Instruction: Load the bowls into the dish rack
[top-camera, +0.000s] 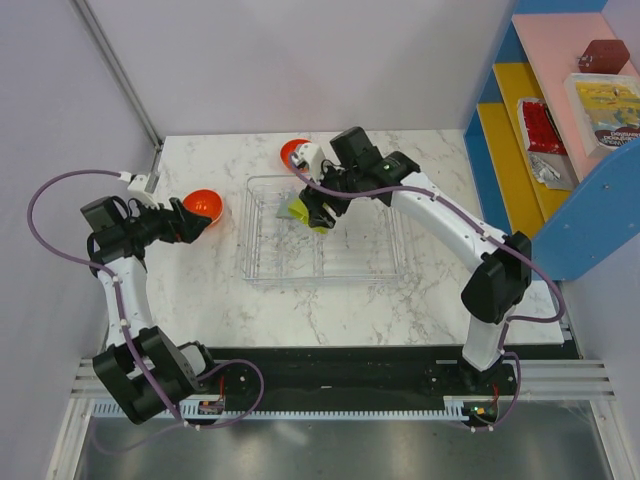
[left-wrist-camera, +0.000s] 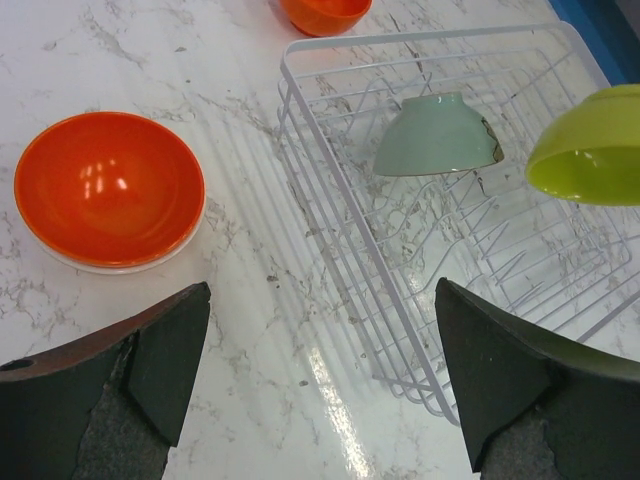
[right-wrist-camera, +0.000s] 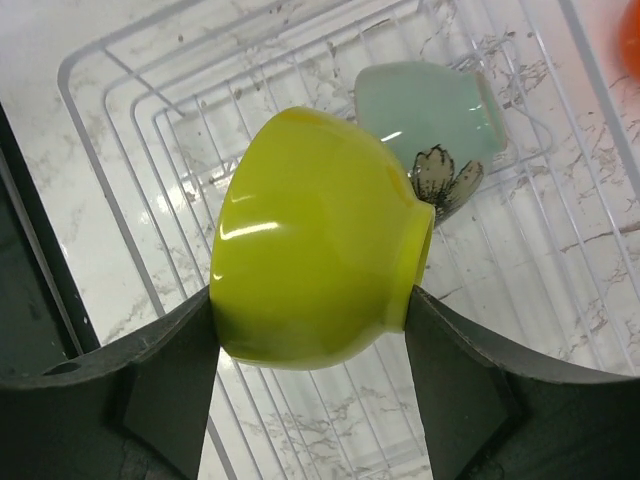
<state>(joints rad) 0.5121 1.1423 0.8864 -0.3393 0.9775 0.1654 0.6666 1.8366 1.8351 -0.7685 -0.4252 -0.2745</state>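
Lime bowl over the rack, right arm holding it; left arm nearer the orange bowl.
Dish rack (top-camera: 372, 252) mid-table. Lime bowl (right-wrist-camera: 315, 240) is tipped on its side, clamped in the right gripper (right-wrist-camera: 310, 300) above the rack's far-left corner, beside the pale green bowl (right-wrist-camera: 425, 110); the gripper slants down. Left gripper (left-wrist-camera: 320, 290) is wide. Its wrist view shows a white rim under the orange bowl (left-wrist-camera: 110, 190).

The right arm (top-camera: 450, 215) half hides the orange bowl (top-camera: 289, 152) at the table's (top-camera: 300, 310) back edge. The lime bowl (right-wrist-camera: 310, 240) overlaps the pale green bowl (right-wrist-camera: 430, 105).
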